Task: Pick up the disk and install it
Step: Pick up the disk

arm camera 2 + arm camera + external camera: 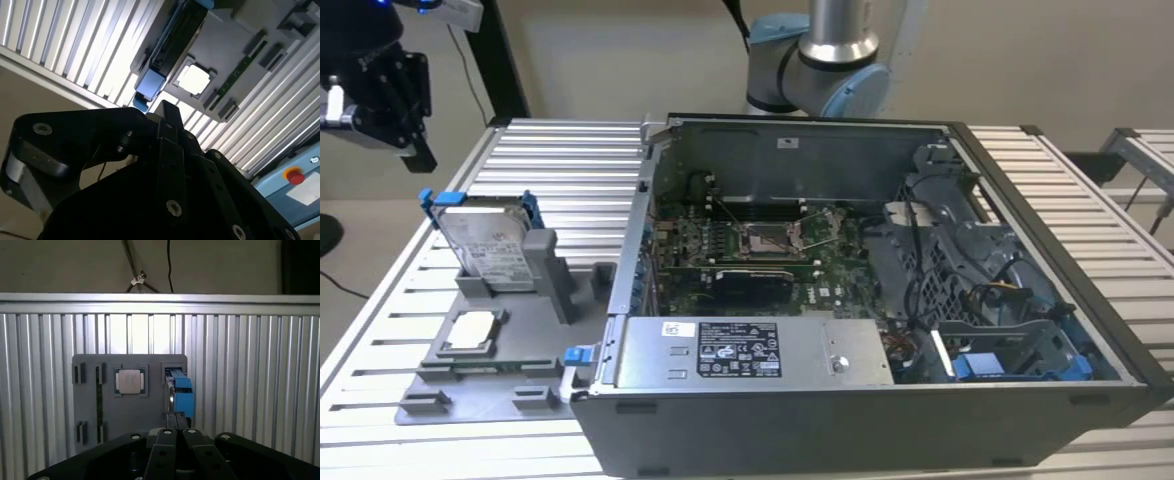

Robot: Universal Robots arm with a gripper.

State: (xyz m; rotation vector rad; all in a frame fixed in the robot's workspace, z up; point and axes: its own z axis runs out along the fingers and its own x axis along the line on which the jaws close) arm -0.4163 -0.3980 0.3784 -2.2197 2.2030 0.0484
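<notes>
The disk (pixel 490 243) stands upright in a grey holder (pixel 540 275) on the exterior view's left, its white label showing inside a blue bracket. Both wrist views show it edge-on, the disk (pixel 179 390) beside a small square chip (pixel 130 381), and the disk (pixel 150 82) below my black fingers. My gripper (pixel 414 150) hangs well above and to the left of the disk, apart from it. The gripper (pixel 177 432) has its fingers closed together with nothing between them; the gripper (pixel 167 112) looks the same in the second wrist view.
An open computer case (pixel 787 440) lies on the ribbed metal table (pixel 560 150) to the right of the holder, with a motherboard (pixel 747 240), a grey power supply box (pixel 747 352) and a blue-tabbed bay (pixel 987 365). The chip (pixel 470 332) rests on the grey fixture plate (pixel 494 395).
</notes>
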